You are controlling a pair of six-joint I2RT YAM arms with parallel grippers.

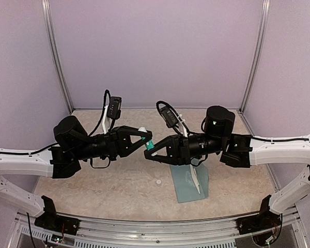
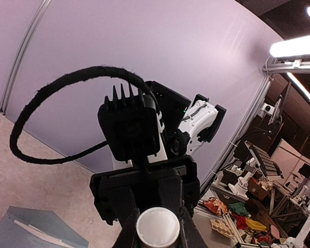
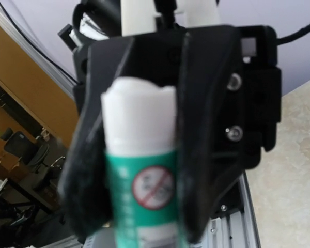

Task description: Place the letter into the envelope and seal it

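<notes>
A white-and-green glue stick [image 1: 150, 145] hangs in the air between my two grippers above the middle of the table. My left gripper [image 1: 146, 135] is shut on its white end [image 2: 157, 227], which the left wrist view shows end-on. My right gripper [image 1: 151, 151] is shut on the green-labelled body [image 3: 144, 196]. The teal envelope [image 1: 183, 191] lies flat on the table below the right arm. A narrow strip of the off-white letter [image 1: 195, 179] shows on it. Both appear again at the lower left of the left wrist view, envelope [image 2: 51, 222] and letter [image 2: 33, 231].
A small white round object [image 1: 158, 182] lies on the beige table just left of the envelope. Pale walls with metal posts [image 1: 59, 67] close the back and sides. A metal rail [image 1: 155, 227] runs along the near edge.
</notes>
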